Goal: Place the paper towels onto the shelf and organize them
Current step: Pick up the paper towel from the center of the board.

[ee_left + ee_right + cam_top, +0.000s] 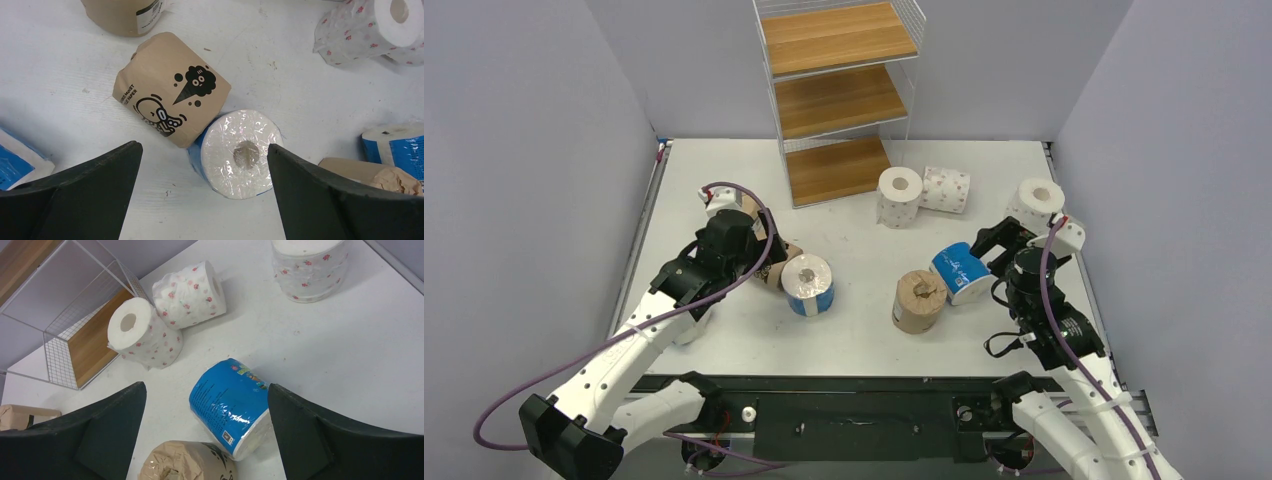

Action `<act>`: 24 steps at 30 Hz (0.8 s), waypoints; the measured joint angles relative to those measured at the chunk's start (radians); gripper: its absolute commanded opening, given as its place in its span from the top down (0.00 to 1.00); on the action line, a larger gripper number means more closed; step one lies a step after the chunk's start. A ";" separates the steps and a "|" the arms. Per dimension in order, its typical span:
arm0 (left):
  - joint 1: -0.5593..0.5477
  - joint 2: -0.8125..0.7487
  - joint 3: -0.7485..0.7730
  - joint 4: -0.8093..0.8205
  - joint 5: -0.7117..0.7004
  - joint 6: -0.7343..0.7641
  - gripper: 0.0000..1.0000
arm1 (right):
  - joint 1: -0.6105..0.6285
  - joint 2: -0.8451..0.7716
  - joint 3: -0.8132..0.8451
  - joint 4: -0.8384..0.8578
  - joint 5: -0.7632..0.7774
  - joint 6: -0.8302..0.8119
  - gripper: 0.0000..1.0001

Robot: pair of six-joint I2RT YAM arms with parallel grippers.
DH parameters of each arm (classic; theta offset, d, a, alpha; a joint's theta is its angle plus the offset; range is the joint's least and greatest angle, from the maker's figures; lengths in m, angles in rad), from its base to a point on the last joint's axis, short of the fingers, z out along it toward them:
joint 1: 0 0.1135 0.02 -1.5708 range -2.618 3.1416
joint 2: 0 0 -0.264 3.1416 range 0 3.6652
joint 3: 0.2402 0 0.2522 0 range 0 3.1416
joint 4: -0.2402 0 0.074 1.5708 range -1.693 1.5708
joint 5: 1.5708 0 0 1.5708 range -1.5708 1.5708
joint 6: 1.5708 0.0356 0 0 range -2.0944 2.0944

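Note:
The empty shelf stands at the back of the table. Both grippers are open and hold nothing. My left gripper hovers over a blue-wrapped roll standing on end, which leans against a tan roll. That blue roll sits left of centre. My right gripper hangs above a blue roll lying on its side, close to the right finger. A tan roll stands just in front of it. Two white flowered rolls rest near the shelf.
Another tan roll sits beyond the left gripper, and a third blue roll shows at the left edge of that view. Grey walls close in the table on three sides. The shelf's wire frame stands beside the white rolls.

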 measured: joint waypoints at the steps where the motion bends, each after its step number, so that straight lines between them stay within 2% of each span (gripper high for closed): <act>1: 0.000 0.000 0.000 0.001 0.000 0.000 0.04 | 0.000 0.000 0.000 0.000 -0.004 -0.006 0.13; 10: 0.000 -0.022 -0.018 0.033 0.031 0.026 0.04 | 0.000 0.000 0.002 0.000 -0.048 -0.073 0.12; 16: 0.000 -0.064 -0.032 0.072 0.018 0.029 0.04 | 0.005 -0.013 0.008 -0.001 -0.045 -0.053 0.12; 24: 0.000 -0.143 -0.116 0.143 -0.009 0.034 0.04 | 0.021 -0.002 0.049 -0.005 -0.130 -0.090 0.13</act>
